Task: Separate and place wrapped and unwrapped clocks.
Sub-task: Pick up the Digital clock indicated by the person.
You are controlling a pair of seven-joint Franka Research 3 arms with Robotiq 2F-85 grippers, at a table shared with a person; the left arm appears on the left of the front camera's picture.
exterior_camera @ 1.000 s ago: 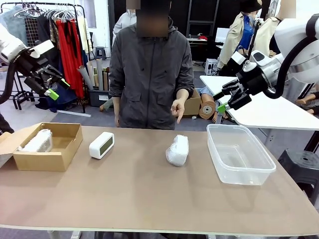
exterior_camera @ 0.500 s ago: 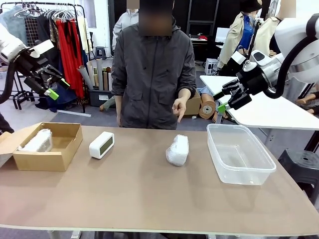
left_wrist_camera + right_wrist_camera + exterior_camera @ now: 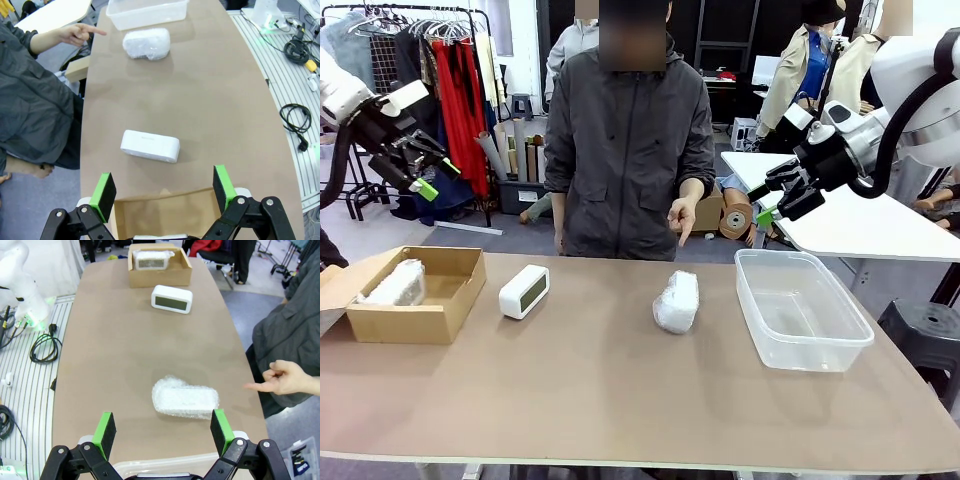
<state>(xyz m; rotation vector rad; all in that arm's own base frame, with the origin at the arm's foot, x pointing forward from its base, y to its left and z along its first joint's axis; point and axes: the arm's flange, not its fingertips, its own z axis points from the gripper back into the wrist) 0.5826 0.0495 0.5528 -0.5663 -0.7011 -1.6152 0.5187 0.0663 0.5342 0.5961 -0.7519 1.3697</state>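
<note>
Left gripper [image 3: 433, 172]: released, aloft (holding nothing)
Right gripper [image 3: 767, 197]: released, aloft
Wrapped clock [image 3: 395, 283]: inside cardboard box [image 3: 410, 323]
Second wrapped clock [image 3: 677, 301]: middle of bench [image 3: 570, 400]
Bare clock [image 3: 524, 291]: on bench, near cardboard box

Bare clock [image 3: 524, 291] lies between box [image 3: 415, 321] and wrapped clock [image 3: 677, 301]; tub [image 3: 817, 357] rightmost.

Bottom edge crops the cardboard box [image 3: 165, 215] and its wrapped clock [image 3: 160, 237].

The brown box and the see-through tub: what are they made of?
The open brown box looks like matte cardboard, judging by its folded flap. The see-through rectangular tub seems glossy clear plastic; the table shows through its walls.
</note>
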